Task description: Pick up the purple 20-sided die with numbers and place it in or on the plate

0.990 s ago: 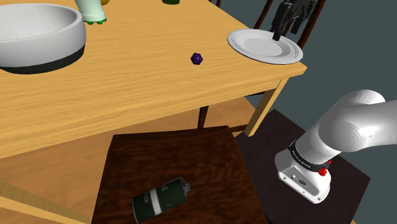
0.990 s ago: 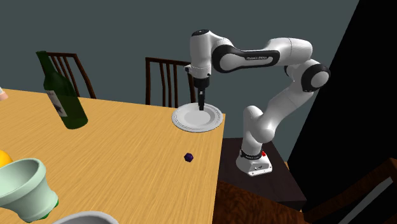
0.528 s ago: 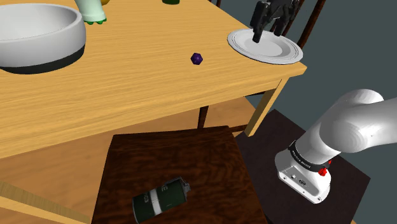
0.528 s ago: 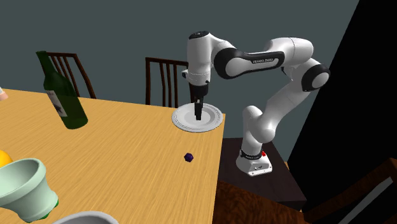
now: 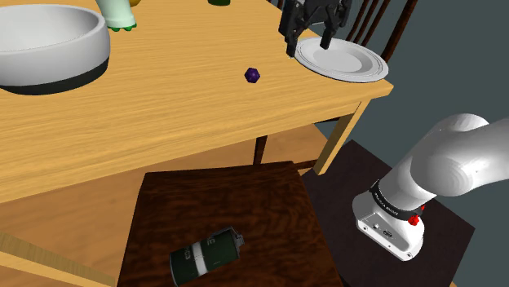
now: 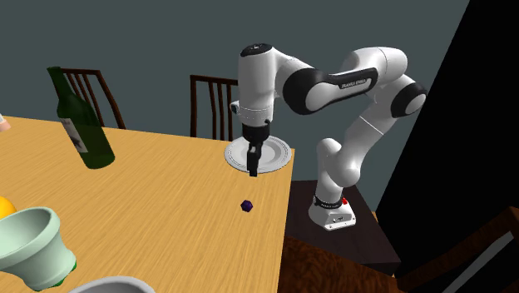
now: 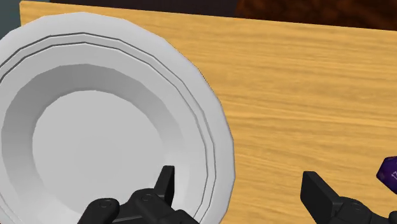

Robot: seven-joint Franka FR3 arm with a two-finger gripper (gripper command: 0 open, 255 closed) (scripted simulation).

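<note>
Dark grey walls back a light wooden bench [image 5: 163,114] whose corner sits at the right of the shoulder view. The purple die [image 5: 253,75] lies on bare wood a little above the middle of that frame, well left of the white plate [image 5: 359,64] near the bench corner. It is a small, dark violet, faceted lump, about as wide as it is tall, so it has no long axis and no clear heading. In the wrist view the die [image 7: 389,170] shows a glossy facet with pale marks too cut off to read. There it lies beyond the finger that is over bare wood, on the side away from the plate [image 7: 95,127]. The black claw [image 5: 307,45] hangs at the plate's left rim in the shoulder view, fingers pointing down. Its fingers are spread wide with nothing gripped. In the wrist view the claw [image 7: 240,191] has one finger over the plate's rim and the other over wood. The second exterior view puts the die [image 6: 247,205] at mid-frame near the bench's right edge. The claw [image 6: 254,166] is above it in the frame, at the lower rim of the plate [image 6: 276,152]. A green bottle [image 6: 79,121] stands at the upper left.
</note>
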